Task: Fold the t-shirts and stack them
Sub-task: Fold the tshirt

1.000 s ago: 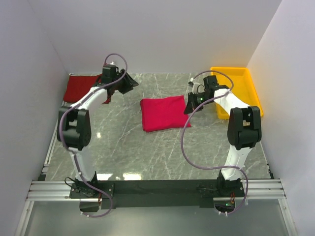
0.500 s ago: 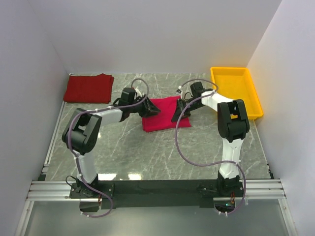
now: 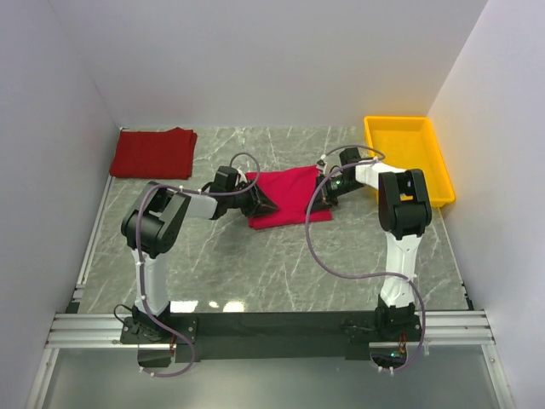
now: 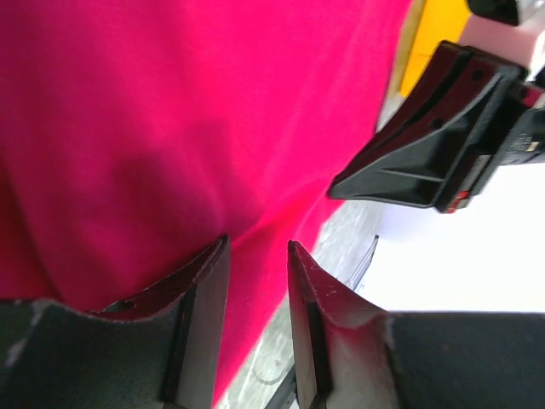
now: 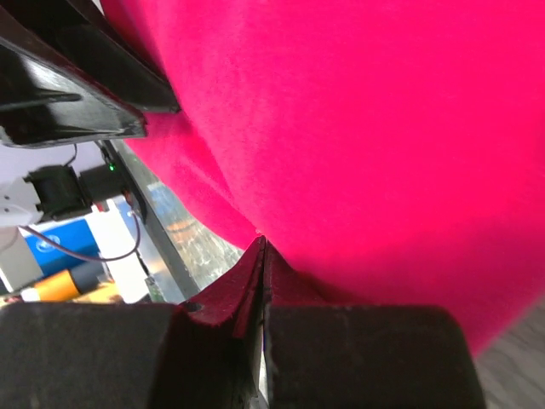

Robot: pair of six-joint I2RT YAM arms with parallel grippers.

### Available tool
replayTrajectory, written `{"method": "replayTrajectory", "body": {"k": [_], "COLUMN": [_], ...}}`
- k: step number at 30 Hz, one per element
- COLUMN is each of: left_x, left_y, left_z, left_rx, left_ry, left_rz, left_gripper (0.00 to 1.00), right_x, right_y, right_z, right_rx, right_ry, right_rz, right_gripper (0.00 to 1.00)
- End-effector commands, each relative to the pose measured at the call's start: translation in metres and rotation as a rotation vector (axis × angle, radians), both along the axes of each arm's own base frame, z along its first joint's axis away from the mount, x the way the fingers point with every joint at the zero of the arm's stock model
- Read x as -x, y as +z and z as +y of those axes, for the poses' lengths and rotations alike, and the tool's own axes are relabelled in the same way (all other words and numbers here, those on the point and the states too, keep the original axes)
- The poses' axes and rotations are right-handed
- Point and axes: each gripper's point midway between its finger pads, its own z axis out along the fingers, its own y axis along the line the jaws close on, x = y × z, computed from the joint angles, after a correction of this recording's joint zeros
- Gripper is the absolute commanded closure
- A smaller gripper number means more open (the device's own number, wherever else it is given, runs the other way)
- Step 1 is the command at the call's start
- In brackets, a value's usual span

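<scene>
Left tool slightly parted over crimson t-shirt; right tool closed against it.

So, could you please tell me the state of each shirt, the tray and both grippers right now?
Bright crimson cloth t-shirt: folded, flat mid-table.
Darker red cloth t-shirt: folded, far left corner.
Yellow plastic tray: empty.
Left gripper: jaws partly open at crimson shirt's left edge.
Right gripper: shut at its right edge.
</scene>
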Motion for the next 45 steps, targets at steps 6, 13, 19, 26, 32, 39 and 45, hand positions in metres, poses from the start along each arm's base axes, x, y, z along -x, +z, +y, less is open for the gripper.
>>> {"method": "replayTrajectory", "body": {"k": [6, 13, 19, 26, 32, 39, 45], "left_x": [-0.006, -0.038, -0.058, -0.008, 0.037, 0.07, 0.07], "left_y": [-0.011, 0.049, 0.121, 0.129, 0.114, 0.071, 0.044], "left_z": [0.005, 0.01, 0.046, 0.078, 0.065, 0.048, 0.026], "left_rx": [-0.019, -0.059, -0.215, -0.1, 0.074, 0.153, 0.165], "left_ry": [0.01, 0.038, 0.199, 0.371, 0.456, 0.641, 0.725], "left_rz": [-0.025, -0.213, -0.412, -0.38, -0.22, 0.017, 0.081], "left_gripper": [0.6, 0.51, 0.39, 0.14, 0.13, 0.14, 0.14], "right_x": [0.007, 0.002, -0.023, -0.032, -0.033, -0.006, 0.011], "right_y": [-0.028, 0.031, 0.112, 0.161, 0.189, 0.166, 0.17], "right_z": [-0.022, -0.024, -0.042, -0.063, -0.087, -0.097, -0.097], "right_rx": [0.106, 0.042, 0.155, 0.297, 0.431, 0.424, 0.388], "right_ry": [-0.04, 0.077, 0.097, 0.079, -0.009, -0.095, -0.143], "right_rz": [0.066, -0.165, -0.493, -0.778, -0.998, -0.941, -0.956], "right_gripper": [0.98, 0.96, 0.9, 0.79, 0.49, 0.3, 0.29]}}
